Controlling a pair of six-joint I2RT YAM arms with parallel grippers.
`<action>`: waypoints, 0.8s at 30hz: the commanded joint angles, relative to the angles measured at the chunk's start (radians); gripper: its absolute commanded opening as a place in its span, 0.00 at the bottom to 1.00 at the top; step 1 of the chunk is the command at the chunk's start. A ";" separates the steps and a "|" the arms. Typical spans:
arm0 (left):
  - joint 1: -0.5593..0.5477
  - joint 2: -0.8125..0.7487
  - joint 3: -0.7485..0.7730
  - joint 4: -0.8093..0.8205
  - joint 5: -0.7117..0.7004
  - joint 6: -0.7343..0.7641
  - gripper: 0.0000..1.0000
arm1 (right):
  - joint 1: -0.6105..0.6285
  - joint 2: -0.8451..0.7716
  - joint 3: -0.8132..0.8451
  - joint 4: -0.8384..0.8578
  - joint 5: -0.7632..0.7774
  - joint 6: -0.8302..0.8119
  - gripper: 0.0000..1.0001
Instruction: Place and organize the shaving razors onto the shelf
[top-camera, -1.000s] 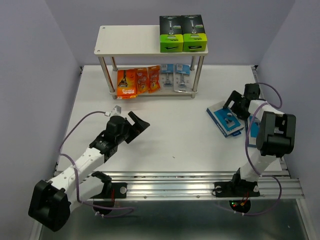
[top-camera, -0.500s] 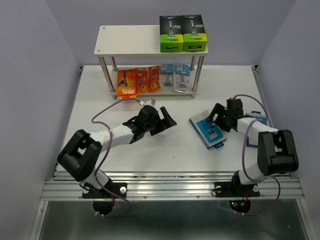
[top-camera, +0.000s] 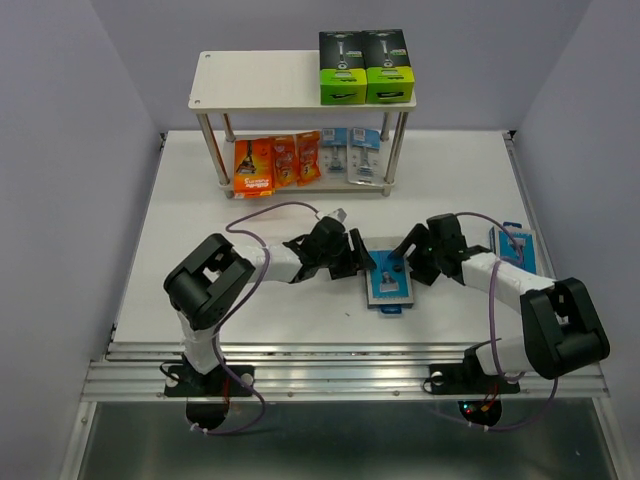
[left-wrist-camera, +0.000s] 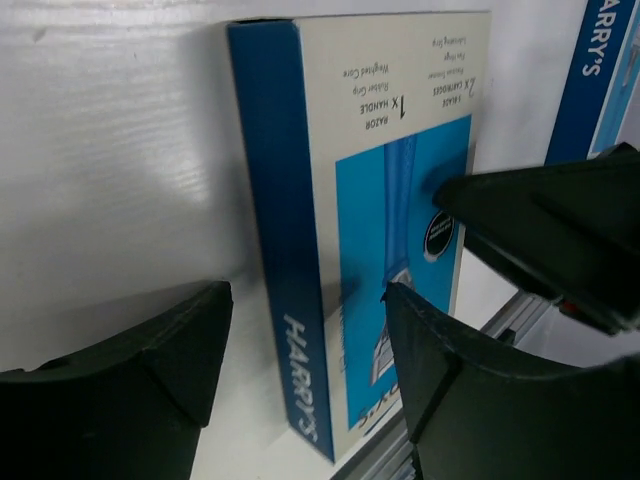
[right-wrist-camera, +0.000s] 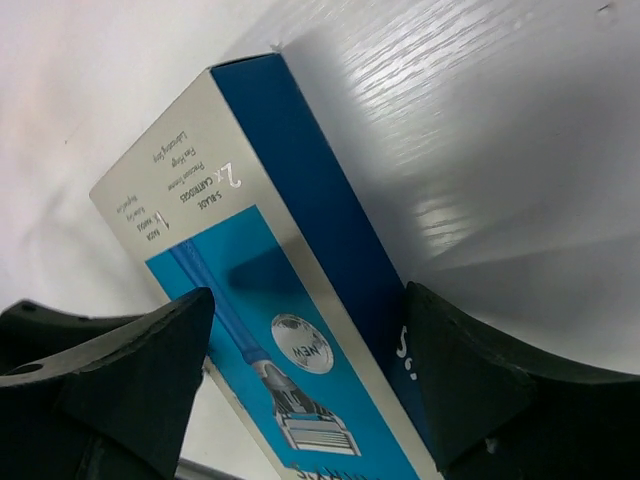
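Note:
A blue razor box (top-camera: 388, 287) with a white panel lies flat near the table's front middle. My right gripper (top-camera: 412, 262) is at its right end. In the right wrist view one finger is over the face of the box (right-wrist-camera: 230, 230) and the other beside one long side; the right gripper (right-wrist-camera: 310, 298) is still wide open. My left gripper (top-camera: 358, 262) meets the box from the left and is open. In the left wrist view it (left-wrist-camera: 308, 300) straddles one long edge of the box (left-wrist-camera: 400, 150), with table showing beside one finger. The shelf (top-camera: 260, 85) stands at the back.
Two black-and-green boxes (top-camera: 366, 68) stand on the right of the shelf's top board. Orange packs (top-camera: 275, 163) and light-blue cards (top-camera: 352, 153) fill the lower board. A second blue box (top-camera: 512, 245) lies at the right, near the right arm's forearm.
My right gripper has brought the blue box left and nearer, from the right side to the front middle. The left arm has swung right to meet it. Both pairs of jaws have narrowed slightly.

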 joint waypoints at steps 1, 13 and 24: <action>0.002 0.043 0.069 0.025 0.017 0.018 0.72 | 0.029 -0.014 -0.014 0.041 -0.089 0.022 0.80; 0.009 0.134 0.223 -0.109 -0.058 0.091 0.52 | 0.058 0.007 -0.073 0.120 -0.211 0.056 0.65; 0.066 -0.150 0.016 -0.210 -0.204 0.018 0.93 | 0.058 -0.052 -0.153 0.177 -0.133 0.223 0.57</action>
